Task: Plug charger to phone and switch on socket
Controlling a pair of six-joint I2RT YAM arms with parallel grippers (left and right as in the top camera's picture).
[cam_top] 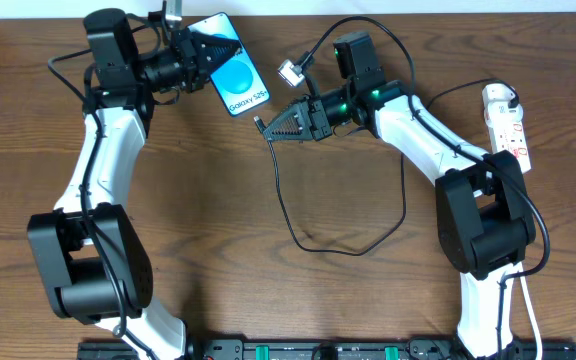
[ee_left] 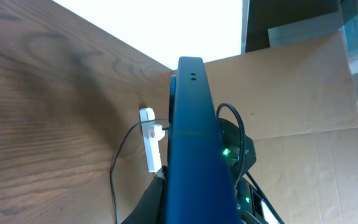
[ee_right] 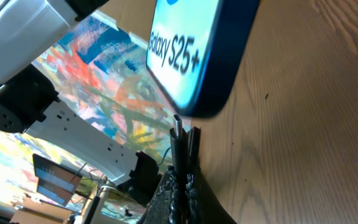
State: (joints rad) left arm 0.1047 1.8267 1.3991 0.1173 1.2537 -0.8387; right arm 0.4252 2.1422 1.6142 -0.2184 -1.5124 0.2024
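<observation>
"Where was everything?"
"My left tool (cam_top: 194,50) clamped the phone (cam_top: 236,72); just right of it my right tool (cam_top: 272,128) pinched the charger (ee_right: 176,127) tip; the socket (cam_top: 505,122) lay far right."
"Danger?"
"A tilted tip could jam against the phone's edge and shove it loose."

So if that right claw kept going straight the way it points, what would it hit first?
Most likely the phone. In the right wrist view, the charger tip pinched in the right gripper aims at the phone's lower edge, with a small gap between them. Depth is unclear, so it might slip just under.
</observation>
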